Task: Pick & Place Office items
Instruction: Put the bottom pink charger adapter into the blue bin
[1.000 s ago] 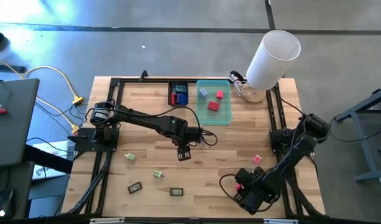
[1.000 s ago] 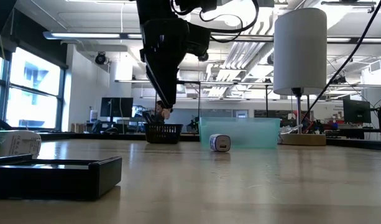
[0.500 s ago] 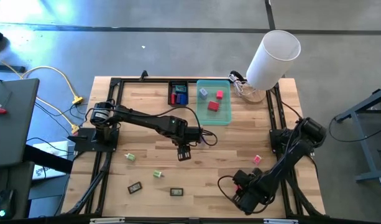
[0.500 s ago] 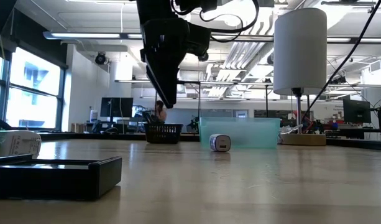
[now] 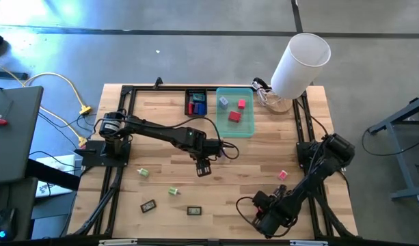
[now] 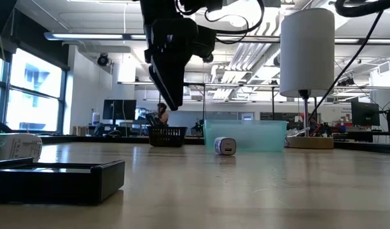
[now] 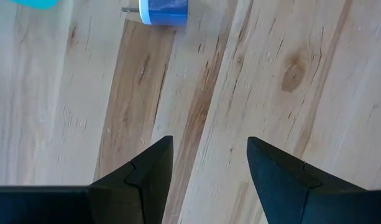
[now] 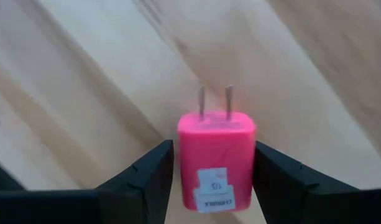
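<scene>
Right gripper [image 8: 209, 186], at the table's near right edge, is open over a pink plug adapter [image 8: 216, 160] (2 prongs pointing outward). Left gripper [image 7: 209, 162] hangs mid-table, fingers apart and empty, near a blue plug adapter [image 7: 163, 11] lying on the wood.

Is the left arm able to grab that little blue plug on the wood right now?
Probably yes. The left end effector hangs open and empty above bare wood, and the blue plug lies just ahead of it with nothing between them.
</scene>
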Controlling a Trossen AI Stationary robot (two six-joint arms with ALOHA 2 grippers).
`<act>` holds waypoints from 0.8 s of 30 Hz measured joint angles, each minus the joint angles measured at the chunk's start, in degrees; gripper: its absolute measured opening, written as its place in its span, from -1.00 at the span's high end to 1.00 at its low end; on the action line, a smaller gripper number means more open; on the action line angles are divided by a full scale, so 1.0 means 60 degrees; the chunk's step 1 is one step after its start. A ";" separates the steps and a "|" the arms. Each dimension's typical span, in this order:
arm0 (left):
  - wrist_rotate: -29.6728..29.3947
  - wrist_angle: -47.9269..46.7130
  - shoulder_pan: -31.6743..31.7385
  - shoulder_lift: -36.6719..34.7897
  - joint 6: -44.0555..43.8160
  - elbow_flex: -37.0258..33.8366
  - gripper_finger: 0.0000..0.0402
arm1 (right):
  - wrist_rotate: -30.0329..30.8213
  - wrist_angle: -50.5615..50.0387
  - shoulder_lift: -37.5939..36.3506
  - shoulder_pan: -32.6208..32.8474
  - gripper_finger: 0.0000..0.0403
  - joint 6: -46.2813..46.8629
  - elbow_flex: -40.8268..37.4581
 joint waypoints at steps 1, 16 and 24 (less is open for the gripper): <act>0.0000 0.0000 0.0000 0.0000 -0.0007 0.0000 0.02 | 0.0003 0.0181 0.0009 -0.0003 0.07 -0.0053 0.0000; -0.0004 0.0000 -0.0122 0.0000 0.0047 0.0000 0.02 | 0.0071 0.0404 0.0233 -0.0055 0.07 -0.0361 0.0007; -0.0015 0.0004 -0.0296 0.0000 0.0219 0.0000 0.02 | 0.0026 0.0620 0.0238 -0.0050 0.07 -0.0718 0.0004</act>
